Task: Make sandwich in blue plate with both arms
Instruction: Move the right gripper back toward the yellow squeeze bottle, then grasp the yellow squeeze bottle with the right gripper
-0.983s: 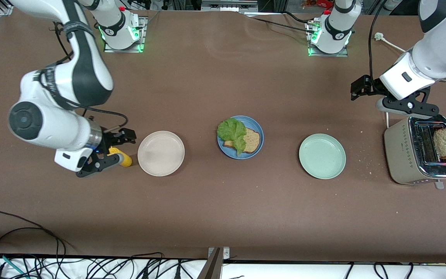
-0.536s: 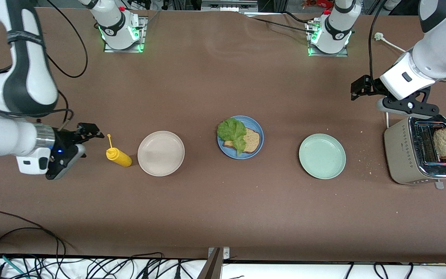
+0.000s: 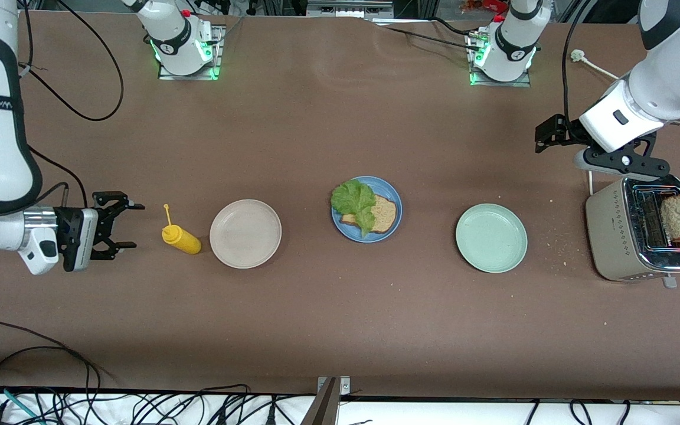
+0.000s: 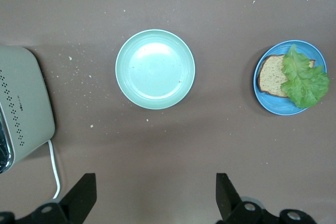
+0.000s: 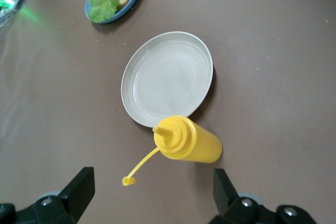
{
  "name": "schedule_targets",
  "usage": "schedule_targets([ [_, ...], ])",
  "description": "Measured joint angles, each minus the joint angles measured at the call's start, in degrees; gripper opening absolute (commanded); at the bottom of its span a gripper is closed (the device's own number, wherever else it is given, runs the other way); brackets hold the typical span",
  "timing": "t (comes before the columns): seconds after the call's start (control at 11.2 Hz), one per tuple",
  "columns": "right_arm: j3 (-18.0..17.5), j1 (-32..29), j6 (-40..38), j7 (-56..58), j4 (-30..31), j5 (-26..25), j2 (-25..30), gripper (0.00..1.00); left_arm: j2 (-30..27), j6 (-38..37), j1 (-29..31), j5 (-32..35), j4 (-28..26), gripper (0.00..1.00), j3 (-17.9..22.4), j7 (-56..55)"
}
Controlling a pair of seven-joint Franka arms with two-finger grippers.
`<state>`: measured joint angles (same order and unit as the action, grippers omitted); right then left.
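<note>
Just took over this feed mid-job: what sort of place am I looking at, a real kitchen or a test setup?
Most likely a lab test bench, not a kitchen: a bare brown table with arm bases bolted on, loose cables along its edge, and staged props like the toaster and blue plate.

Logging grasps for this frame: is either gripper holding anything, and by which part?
Nothing is held. The right gripper is open beside the mustard bottle; the left gripper is open near the toaster.

Matt table, mostly matt tableware

The brown table (image 3: 316, 307) looks matt and faintly grainy; the blue plate (image 3: 391, 192) and beige plate (image 3: 245, 234) are matt, the mint plate (image 4: 155, 69) slightly glossy; the yellow bottle (image 5: 189, 141) is smooth plastic; the toaster (image 3: 611, 236) has a smooth cream shell.
</note>
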<state>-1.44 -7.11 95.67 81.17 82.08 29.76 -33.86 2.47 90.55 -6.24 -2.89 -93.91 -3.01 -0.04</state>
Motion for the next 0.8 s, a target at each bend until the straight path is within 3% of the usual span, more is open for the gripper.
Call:
schedule_targets([
  [0.8,1.8,-4.6,-1.5,37.1,0.3,20.2,-10.9,1.00,0.0,0.0,0.0,0.0,0.0,1.00,0.0,0.0],
])
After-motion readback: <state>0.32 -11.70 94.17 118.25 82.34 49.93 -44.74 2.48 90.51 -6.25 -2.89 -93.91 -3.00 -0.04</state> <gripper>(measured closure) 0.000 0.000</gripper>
